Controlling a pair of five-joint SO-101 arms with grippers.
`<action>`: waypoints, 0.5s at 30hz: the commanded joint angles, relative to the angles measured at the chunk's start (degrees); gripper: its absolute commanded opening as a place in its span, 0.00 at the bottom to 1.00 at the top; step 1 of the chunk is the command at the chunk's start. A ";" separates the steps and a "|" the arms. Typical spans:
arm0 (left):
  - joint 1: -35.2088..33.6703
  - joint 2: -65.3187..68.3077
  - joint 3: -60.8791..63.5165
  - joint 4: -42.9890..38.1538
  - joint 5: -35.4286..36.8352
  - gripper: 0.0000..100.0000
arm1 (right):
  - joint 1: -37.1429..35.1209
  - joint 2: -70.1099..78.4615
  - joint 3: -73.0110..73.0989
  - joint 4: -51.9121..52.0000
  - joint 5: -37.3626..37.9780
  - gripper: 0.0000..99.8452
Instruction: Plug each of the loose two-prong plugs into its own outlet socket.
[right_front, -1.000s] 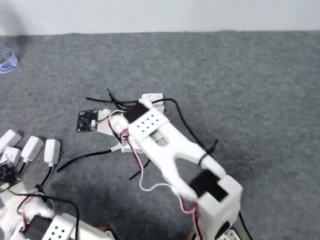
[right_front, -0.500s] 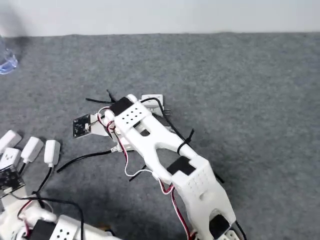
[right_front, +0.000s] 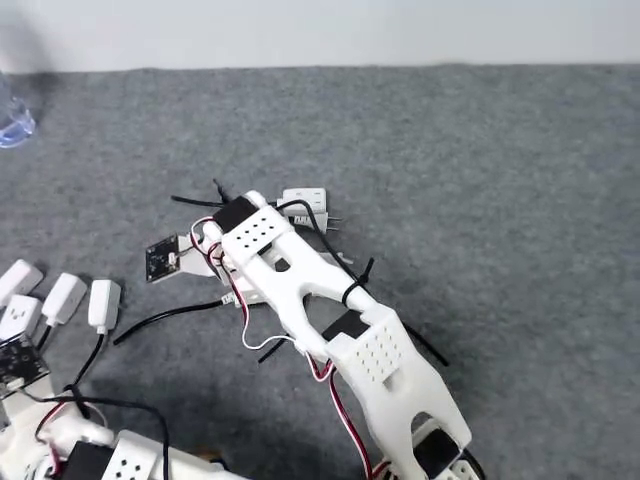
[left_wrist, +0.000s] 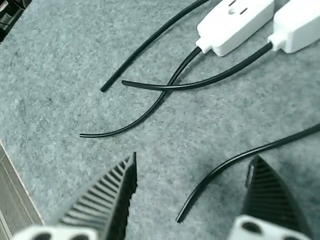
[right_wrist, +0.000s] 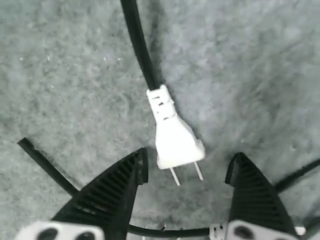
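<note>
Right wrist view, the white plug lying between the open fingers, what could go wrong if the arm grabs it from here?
The right end effector is open around the prong end of the white plug, not its body; closing here may pinch the prongs or let the plug twist. A loose black cord lies beside one finger and could get caught in the grasp.

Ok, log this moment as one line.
right pincer: open, over loose plug | left pincer: open, over black cords | plug status: not inserted
</note>
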 joint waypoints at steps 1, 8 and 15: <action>0.00 -0.88 -0.13 0.35 -0.88 0.33 | 0.75 0.04 -2.99 0.31 0.53 0.26; 0.00 -0.88 -0.13 0.44 -0.88 0.33 | 2.42 2.95 -3.16 -0.13 -2.90 0.03; 0.09 -0.88 0.22 0.35 -0.88 0.33 | 2.95 2.86 -3.16 3.30 -3.52 0.00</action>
